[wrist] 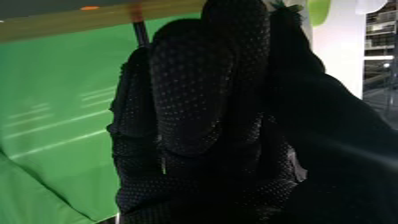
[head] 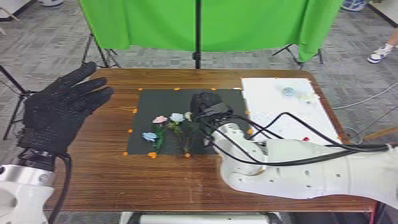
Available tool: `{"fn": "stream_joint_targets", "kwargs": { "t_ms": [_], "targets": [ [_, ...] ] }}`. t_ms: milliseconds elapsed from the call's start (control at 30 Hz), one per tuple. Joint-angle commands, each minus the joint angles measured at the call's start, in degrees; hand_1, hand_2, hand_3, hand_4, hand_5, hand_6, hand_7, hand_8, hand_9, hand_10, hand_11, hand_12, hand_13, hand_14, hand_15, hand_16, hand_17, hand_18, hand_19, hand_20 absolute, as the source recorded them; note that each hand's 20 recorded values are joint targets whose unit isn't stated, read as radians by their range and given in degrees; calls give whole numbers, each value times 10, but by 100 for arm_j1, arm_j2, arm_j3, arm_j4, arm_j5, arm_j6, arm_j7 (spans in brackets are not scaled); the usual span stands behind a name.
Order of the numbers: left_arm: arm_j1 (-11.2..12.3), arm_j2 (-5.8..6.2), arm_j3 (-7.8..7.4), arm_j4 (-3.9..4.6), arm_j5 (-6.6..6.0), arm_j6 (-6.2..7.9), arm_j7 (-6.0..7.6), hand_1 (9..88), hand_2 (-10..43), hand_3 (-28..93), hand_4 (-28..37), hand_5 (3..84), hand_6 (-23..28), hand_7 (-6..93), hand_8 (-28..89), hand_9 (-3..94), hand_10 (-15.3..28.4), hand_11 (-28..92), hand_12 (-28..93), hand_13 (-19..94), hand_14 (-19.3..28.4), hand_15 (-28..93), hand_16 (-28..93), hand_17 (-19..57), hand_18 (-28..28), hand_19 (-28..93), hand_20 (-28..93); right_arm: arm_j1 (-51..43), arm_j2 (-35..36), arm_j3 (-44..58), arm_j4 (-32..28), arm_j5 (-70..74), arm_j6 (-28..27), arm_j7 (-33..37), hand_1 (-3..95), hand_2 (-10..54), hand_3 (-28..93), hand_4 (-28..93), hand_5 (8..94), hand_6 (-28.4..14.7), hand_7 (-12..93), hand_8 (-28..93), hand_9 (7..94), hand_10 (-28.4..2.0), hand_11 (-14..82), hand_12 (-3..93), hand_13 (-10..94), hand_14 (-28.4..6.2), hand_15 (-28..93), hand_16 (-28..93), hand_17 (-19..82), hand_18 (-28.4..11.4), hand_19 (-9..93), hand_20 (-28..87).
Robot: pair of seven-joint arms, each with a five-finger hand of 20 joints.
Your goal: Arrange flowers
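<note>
A hand could pass over the wooden table [head: 107,182] at the near left, or over the far left of the black mat [head: 162,101]. Flowers [head: 177,117] stand in the way nearer; the right hand [head: 210,106], cables [head: 286,163] and white arm [head: 306,159] obstruct the right.

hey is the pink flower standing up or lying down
Lying down: in the head view, the pink flower and its stem stretch along the black mat.

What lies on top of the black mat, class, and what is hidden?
On the black mat lie a pink flower, a blue flower and at least one white flower. The right hand covers some of it; anything underneath cannot be seen.
</note>
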Motion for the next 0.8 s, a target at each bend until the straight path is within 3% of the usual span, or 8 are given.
{"fn": "stream_joint_targets", "kwargs": {
  "t_ms": [33, 267, 533, 633, 700, 800],
  "targets": [
    [-47, 71, 38, 82, 5, -115, 69, 237, 79, 759, -223, 366, 106, 155, -99, 321, 219, 271, 107, 237, 284, 501, -93, -93, 284, 617, 21, 269, -231, -62, 175, 111, 53, 91, 522, -95, 674, -283, 882, 47, 142, 28, 937, -57, 243, 207, 869, -21, 570, 212, 385, -163, 913, 74],
    [-55, 121, 47, 91, -8, -94, 159, 237, 79, 760, -223, 367, 105, 156, -99, 320, 219, 271, 107, 237, 284, 501, -93, -93, 284, 616, 21, 364, -429, -246, 233, 240, -89, 98, 522, -95, 666, -283, 876, 49, 140, 21, 937, -56, 238, 211, 865, -23, 576, 213, 380, -163, 913, 77],
    [-120, 111, 88, 119, -5, -140, 118, 237, 79, 760, -223, 366, 105, 157, -99, 320, 218, 272, 107, 237, 284, 502, -93, -93, 284, 616, 20, 320, -464, -276, 248, 341, -264, 97, 512, -95, 655, -283, 849, 41, 138, 9, 937, -57, 209, 233, 855, -27, 584, 208, 371, -164, 910, 84],
    [-85, 137, 94, 113, -32, -66, 150, 237, 79, 760, -223, 366, 105, 156, -99, 320, 218, 272, 107, 237, 284, 501, -94, -93, 284, 616, 20, 266, -447, -211, 247, 335, -363, 84, 506, -95, 649, -283, 828, 35, 138, 4, 934, -58, 198, 239, 848, -28, 589, 207, 367, -166, 908, 89],
    [-58, 116, 66, 111, -29, -120, 135, 237, 79, 759, -224, 366, 105, 156, -99, 321, 219, 272, 107, 237, 284, 502, -94, -93, 284, 617, 19, 237, -446, -191, 245, 305, -412, 107, 502, -95, 650, -283, 821, 32, 137, 4, 929, -62, 200, 240, 844, -28, 592, 207, 363, -168, 908, 91],
    [-79, 123, 91, 115, -32, -94, 115, 237, 79, 760, -223, 366, 105, 157, -99, 321, 219, 272, 107, 237, 284, 502, -94, -93, 284, 618, 19, 211, -437, -142, 241, 395, -445, 66, 497, -95, 646, -283, 808, 28, 136, 2, 921, -66, 205, 238, 838, -27, 594, 206, 359, -169, 907, 92]
  ]
}}
